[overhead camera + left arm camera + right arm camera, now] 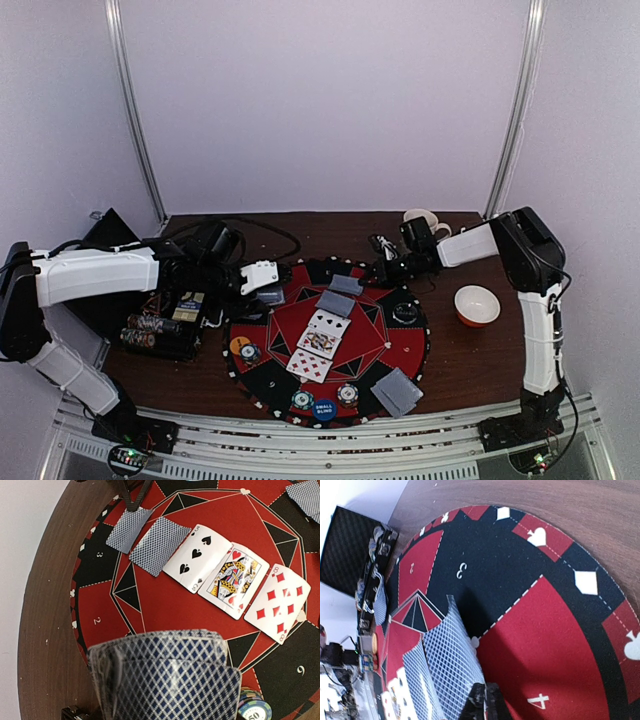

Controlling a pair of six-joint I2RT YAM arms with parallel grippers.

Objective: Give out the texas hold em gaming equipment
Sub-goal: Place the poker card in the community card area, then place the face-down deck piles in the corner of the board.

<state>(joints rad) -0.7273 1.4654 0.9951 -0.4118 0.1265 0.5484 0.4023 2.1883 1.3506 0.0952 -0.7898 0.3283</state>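
On the round red-and-black poker mat [405,350] lie three face-up cards [235,580] in a row, with a face-down card [160,545] beside them. My right gripper [490,700] is shut on the edge of another face-down card [447,655], which bends up off the mat at the far side [345,285]. My left gripper [262,277] hovers over the mat's left edge, shut on a pair of cards [165,675] that hides its fingers in the left wrist view. Chips [303,400] and a blue small blind button [324,408] sit at the near rim.
An orange button [239,344] with a chip lies at the mat's left, a dark button [405,312] at its right, and two face-down cards [397,392] near the front right. A chip case [160,325] stands left. An orange-rimmed bowl [477,305] and a mug [424,220] stand right.
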